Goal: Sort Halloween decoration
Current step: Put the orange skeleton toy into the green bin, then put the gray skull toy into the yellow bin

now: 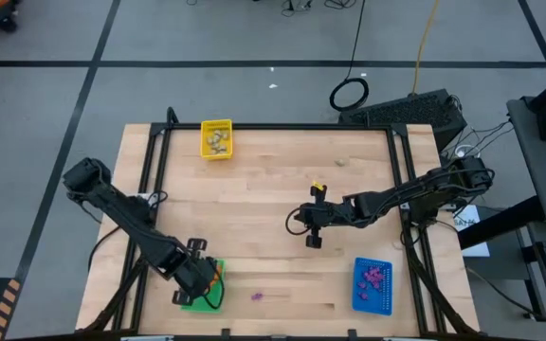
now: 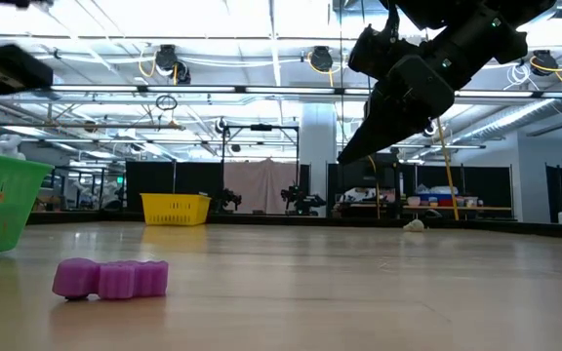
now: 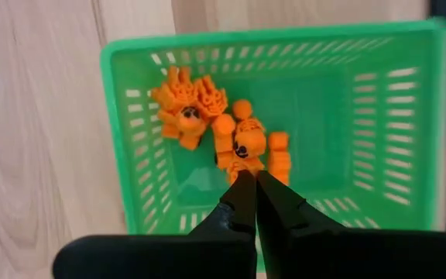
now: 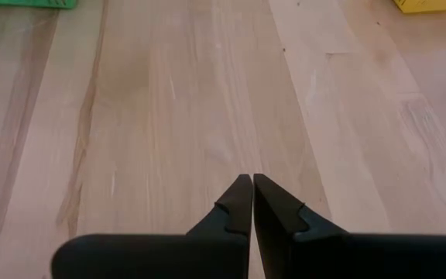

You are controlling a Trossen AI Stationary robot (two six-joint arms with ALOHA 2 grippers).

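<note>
**Status: Trinket Count and Gripper State**

One purple trinket (image 1: 256, 296) lies loose on the table (image 1: 273, 189). Orange trinkets (image 3: 223, 139), about five, sit in the green tray (image 3: 362, 124). Left gripper (image 3: 254, 180) hovers above them, jaws closed, empty. Right gripper (image 4: 252, 182): mid-table, closed, empty.

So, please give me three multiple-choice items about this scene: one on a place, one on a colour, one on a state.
1. Where is the left pincer?
A. over the green tray
B. over the yellow tray
C. over the blue tray

2. What colour is the trinket lying loose on the table?
A. orange
B. purple
C. beige-grey

3. How are the right pincer's fingers?
A. wide open
B. shut on a trinket
C. shut, holding nothing

Answers:
1 A, its wrist view looks into the green tray.
2 B, the low view shows it purple.
3 C, the tips meet over bare wood.
</note>
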